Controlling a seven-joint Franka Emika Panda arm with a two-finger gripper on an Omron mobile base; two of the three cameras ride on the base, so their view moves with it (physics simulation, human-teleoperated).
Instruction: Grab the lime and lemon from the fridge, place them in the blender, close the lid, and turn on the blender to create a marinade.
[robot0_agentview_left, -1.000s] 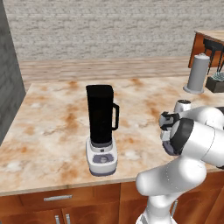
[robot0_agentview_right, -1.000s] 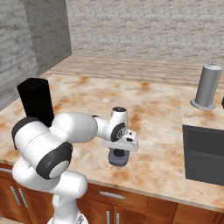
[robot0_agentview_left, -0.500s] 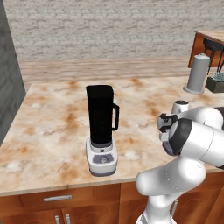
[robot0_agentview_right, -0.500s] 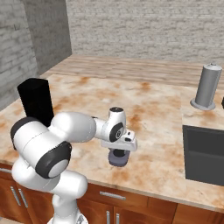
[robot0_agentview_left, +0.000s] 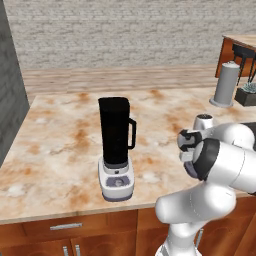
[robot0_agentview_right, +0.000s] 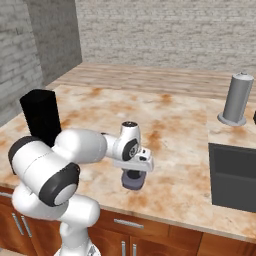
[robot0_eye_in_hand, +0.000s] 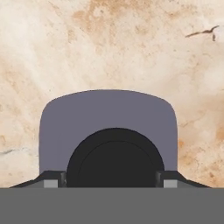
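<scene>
The gripper (robot0_eye_in_hand: 112, 181) sits at the bottom centre of the hand view, its fingertips (robot0_eye_in_hand: 51, 180) pressed on either side of the lid (robot0_eye_in_hand: 114, 155), low over the counter (robot0_agentview_right: 175, 115). Left of centre in the left base view stands the blender (robot0_agentview_left: 116, 148); a grey canister (robot0_agentview_right: 236, 99) is upper right.

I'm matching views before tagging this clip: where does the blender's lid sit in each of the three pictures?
Left base view: hidden behind the arm's wrist, right of centre.
Right base view: the lid is low in the centre just above the counter, held in the claw.
Hand view: bottom centre, between the finger tips.
Shared landmark: the mottled marble counter under it in all three.
</scene>
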